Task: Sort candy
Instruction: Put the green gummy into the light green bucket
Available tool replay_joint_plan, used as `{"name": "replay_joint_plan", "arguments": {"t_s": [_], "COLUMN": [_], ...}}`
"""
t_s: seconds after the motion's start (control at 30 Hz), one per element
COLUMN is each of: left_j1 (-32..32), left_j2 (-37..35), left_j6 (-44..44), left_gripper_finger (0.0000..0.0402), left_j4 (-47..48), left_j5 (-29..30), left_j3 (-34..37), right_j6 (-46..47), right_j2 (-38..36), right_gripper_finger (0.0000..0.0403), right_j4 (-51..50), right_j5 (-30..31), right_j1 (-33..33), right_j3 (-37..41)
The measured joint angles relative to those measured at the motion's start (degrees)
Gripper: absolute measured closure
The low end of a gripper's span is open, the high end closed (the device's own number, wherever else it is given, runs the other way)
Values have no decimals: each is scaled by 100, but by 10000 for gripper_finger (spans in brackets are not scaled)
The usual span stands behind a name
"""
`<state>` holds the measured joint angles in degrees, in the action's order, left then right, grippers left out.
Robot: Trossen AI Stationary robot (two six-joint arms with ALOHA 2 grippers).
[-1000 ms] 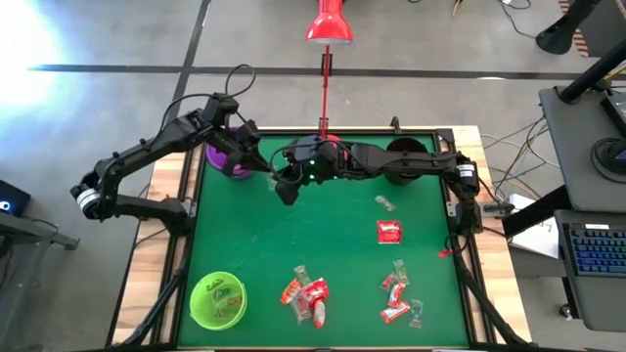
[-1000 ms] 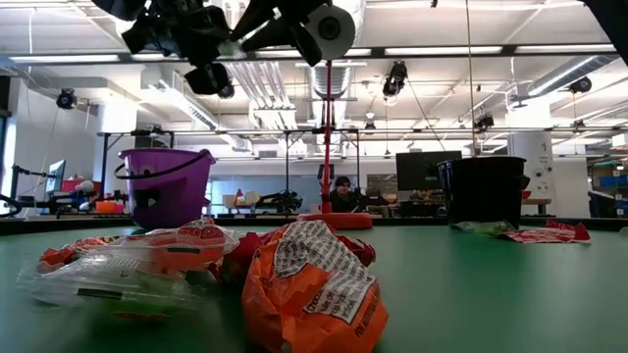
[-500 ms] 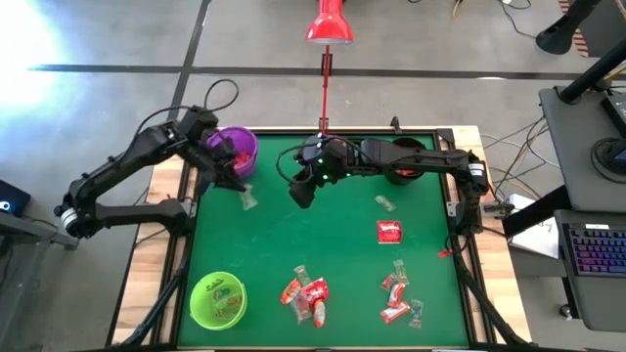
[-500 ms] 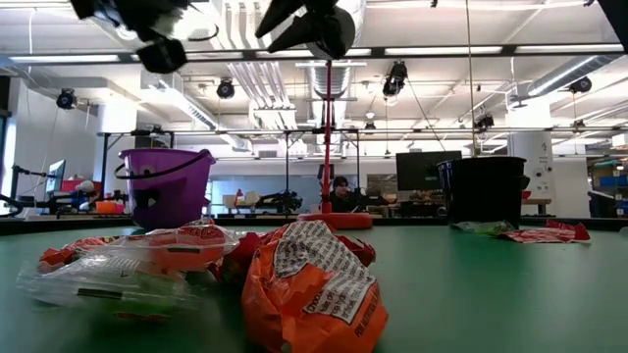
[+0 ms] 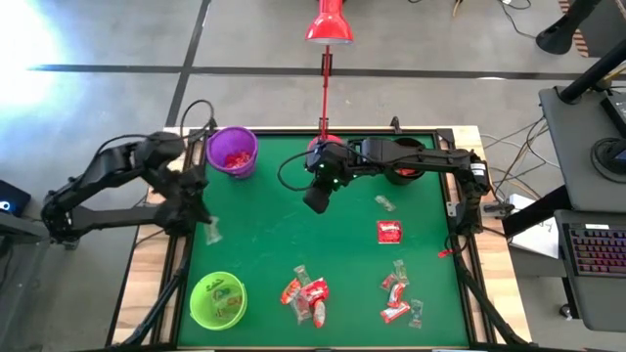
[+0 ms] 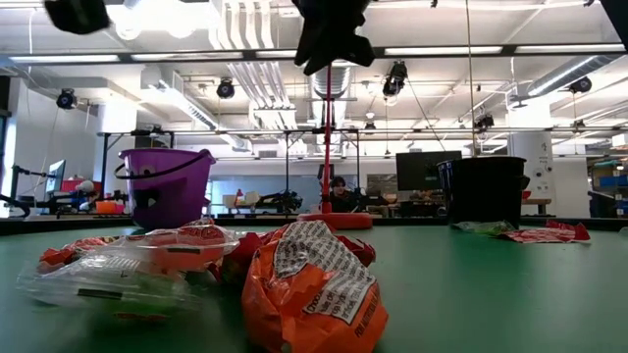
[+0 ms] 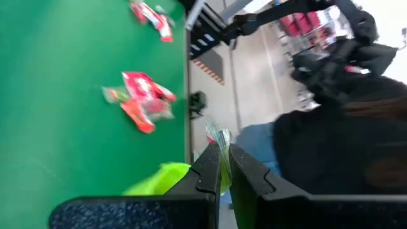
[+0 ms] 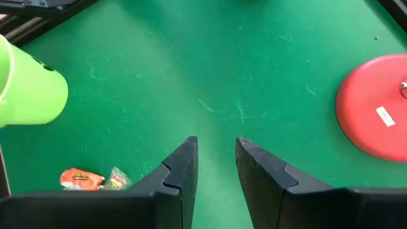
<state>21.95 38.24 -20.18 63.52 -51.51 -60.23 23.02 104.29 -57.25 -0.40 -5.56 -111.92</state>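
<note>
I am carrying a clear candy (image 7: 218, 137) pinched in my left end effector (image 5: 209, 231) over the worktop's left edge, beyond the green cup (image 5: 217, 299), while my right end effector (image 8: 216, 162) is hanging spread and empty near the far edge; since only a wrapper tip is being gripped, it could be slipping free before reaching a cup.

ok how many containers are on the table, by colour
purple bucket: 1
green cup: 1
black bucket: 1
total: 3
</note>
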Motion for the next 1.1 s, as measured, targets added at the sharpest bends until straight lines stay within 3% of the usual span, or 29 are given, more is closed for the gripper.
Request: {"name": "replay_joint_plan", "arguments": {"t_s": [0.2,0.4,0.67,0.9,1.1], "left_j1": [-506,-891,-1654,-2837,-4245], "left_j2": [-485,-615,-647,-573,-572], "left_j6": [-1120,-1350,-1172,-1061,-1982], "left_gripper_finger": [400,400,400,400,400], "left_j4": [-2,-270,-2163,-4167,-4003], "left_j5": [566,1507,2213,2775,3511], "left_j3": [0,88,823,1499,2042], "right_j6": [-54,-56,-56,-78,-66], "right_j2": [0,0,2,2,4], "right_gripper_finger": [312,313,312,319,313], "right_j4": [2,2,2,-31,-130], "right_j5": [0,0,2,2,4], "right_j1": [0,1,0,0,0], "right_j3": [2,2,4,54,173]}}
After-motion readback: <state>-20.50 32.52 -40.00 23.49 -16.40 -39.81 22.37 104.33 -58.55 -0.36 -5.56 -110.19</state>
